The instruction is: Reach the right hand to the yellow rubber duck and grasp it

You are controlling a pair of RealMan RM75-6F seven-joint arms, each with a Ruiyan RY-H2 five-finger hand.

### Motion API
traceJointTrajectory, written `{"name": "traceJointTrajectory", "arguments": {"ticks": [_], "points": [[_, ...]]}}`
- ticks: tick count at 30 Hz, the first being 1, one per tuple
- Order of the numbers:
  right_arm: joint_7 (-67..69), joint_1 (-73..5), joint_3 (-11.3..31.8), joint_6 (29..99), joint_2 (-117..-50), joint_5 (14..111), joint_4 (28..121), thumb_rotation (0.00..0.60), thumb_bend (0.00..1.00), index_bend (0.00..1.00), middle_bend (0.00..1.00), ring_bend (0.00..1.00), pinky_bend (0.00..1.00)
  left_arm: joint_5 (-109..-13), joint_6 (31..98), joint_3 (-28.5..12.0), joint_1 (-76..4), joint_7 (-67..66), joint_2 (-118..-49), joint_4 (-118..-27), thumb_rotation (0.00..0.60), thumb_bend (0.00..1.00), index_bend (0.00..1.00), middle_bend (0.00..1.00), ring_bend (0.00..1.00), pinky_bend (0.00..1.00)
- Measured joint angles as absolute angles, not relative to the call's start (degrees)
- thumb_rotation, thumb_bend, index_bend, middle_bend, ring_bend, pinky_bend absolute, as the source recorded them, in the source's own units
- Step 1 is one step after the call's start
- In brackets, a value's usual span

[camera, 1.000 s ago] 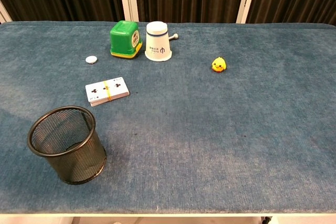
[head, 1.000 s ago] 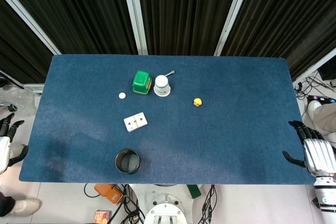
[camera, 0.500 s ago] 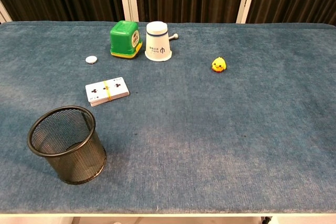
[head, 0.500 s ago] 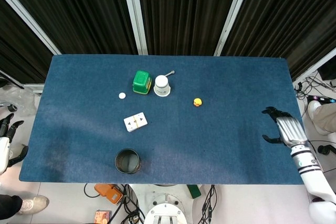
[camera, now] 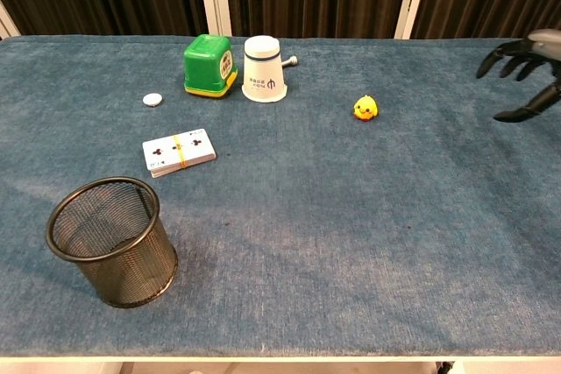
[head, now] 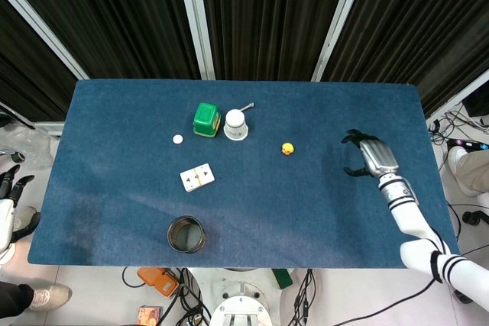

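Note:
The small yellow rubber duck point(head: 287, 149) point(camera: 365, 109) sits upright on the blue table, right of centre. My right hand point(head: 369, 155) point(camera: 526, 67) hovers over the table to the duck's right, well apart from it, fingers spread and holding nothing. My left hand point(head: 9, 208) hangs off the table's left edge, low and partly cut by the frame; its fingers look apart and empty.
A white cup point(head: 235, 124) and a green box point(head: 205, 120) stand at the back left of the duck. A white disc point(head: 177, 140), a card deck point(head: 197, 177) and a black mesh cup point(head: 186, 234) lie further left and forward.
My right hand has moved from the table's right front edge inward and toward the back, closing much of the distance to the duck. It now shows in the chest view.

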State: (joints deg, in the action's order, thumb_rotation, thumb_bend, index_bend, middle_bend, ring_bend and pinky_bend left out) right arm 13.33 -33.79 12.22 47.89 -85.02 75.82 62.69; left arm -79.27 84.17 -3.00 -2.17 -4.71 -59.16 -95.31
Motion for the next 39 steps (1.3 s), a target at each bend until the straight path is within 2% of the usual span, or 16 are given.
{"name": "traceJointTrajectory", "arguments": {"ticks": [10,22,39], "points": [[14.6,-38.8,13.1,44.4,-89.8,75.2,59.7,0.6,0.33,0.4,0.23,0.28,0.28,-79.2,83.7,-3.0,-2.4,-4.8,-59.2,-95.1,0.6,0.3,0.17,0.01,0.06,0.19],[17.3,-44.0,14.3,39.1,-96.7,73.0,49.0,0.6,0.33,0.43,0.23,0.28,0.28,-78.8,83.4,-3.1,-2.5,-4.6,-59.2,-95.0,0.6,0.3,0.17,0.01,0.06,0.19],[21.1,-48.7,14.2,38.7,-101.9,74.7,43.9,0.6,0.33,0.46,0.23,0.28,0.28,-78.9,83.2,-3.1,-2.6,-4.6,-59.2,-94.8,0.6,0.3,0.17,0.01,0.06,0.19]]}}
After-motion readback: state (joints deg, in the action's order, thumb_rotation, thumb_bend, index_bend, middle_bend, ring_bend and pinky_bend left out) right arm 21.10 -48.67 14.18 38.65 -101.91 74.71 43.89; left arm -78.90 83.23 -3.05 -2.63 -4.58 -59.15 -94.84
